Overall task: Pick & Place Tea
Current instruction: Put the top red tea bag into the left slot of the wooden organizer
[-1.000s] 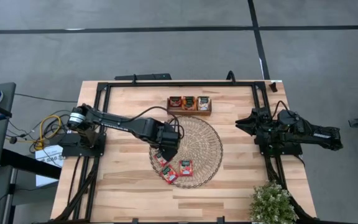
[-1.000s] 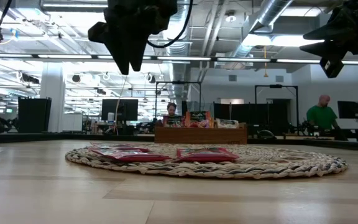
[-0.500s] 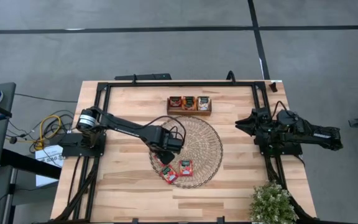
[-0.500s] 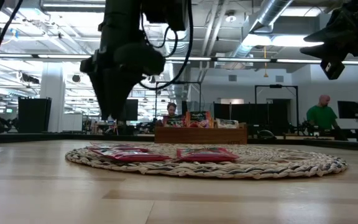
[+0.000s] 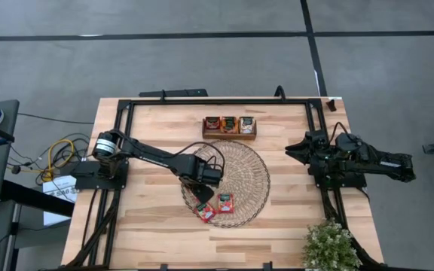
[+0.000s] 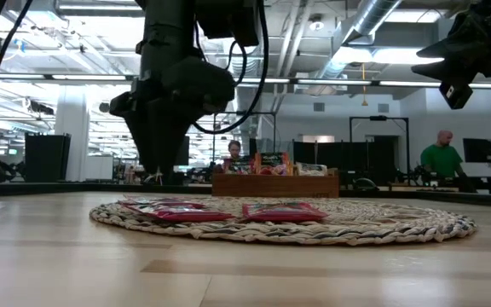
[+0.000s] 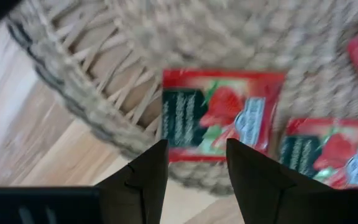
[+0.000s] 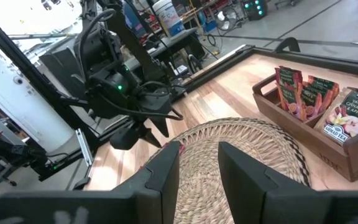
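We take the round woven mat (image 5: 236,179) as our landmark: it is a flat disc of pale straw-like fibre, with an open radial weave in the middle and a thick braided rim. It lies on a table (image 5: 149,226) of light wooden planks with a smooth surface.

The left gripper (image 5: 201,190) hangs low over the mat's rim, on the side near the left arm's base. In the left wrist view its two dark, pointed fingers (image 7: 146,177) stand apart with a clear gap between them, and nothing is between them. Just beyond the fingertips lies one red tea sachet (image 7: 222,115), flat and square, with a glossy surface, a dark label and a strawberry picture. It rests on the braided rim of the mat. Two more red sachets (image 5: 215,206) lie beside it on the mat's front edge, close to each other.

Behind the mat, just beside its far rim, stands a brown wooden tray (image 5: 230,133), rectangular, with three compartments. Tea sachets (image 8: 319,99) stand upright in it, some red-orange, some paler.

The right gripper (image 5: 292,151) waits well apart from the mat, at the right side of the table, raised in the air. Its dark fingers (image 8: 160,171) show a gap and hold nothing.
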### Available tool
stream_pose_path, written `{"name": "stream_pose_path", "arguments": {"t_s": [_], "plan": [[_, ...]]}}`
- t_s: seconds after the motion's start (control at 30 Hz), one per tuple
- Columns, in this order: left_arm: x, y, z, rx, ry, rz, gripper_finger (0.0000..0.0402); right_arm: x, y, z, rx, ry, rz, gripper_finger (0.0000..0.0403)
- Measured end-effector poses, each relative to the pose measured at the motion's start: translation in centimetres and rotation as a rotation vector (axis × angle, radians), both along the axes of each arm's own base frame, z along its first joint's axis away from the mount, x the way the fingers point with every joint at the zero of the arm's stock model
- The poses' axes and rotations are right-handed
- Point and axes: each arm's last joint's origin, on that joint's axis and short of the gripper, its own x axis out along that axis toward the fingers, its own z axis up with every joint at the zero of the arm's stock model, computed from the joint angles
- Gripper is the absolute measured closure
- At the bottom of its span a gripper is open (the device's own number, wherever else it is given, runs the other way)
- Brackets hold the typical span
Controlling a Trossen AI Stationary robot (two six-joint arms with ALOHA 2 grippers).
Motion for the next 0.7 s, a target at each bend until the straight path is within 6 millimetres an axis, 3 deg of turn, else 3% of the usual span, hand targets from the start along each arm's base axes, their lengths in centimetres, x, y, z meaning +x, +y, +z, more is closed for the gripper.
{"name": "stream_pose_path", "arguments": {"t_s": [0.7], "plan": [[0.09,0.43,0.02,0.104,-0.018,-0.004,0.0247,0.00,0.00,0.00,0.000,0.000,0.000,0.0300]]}}
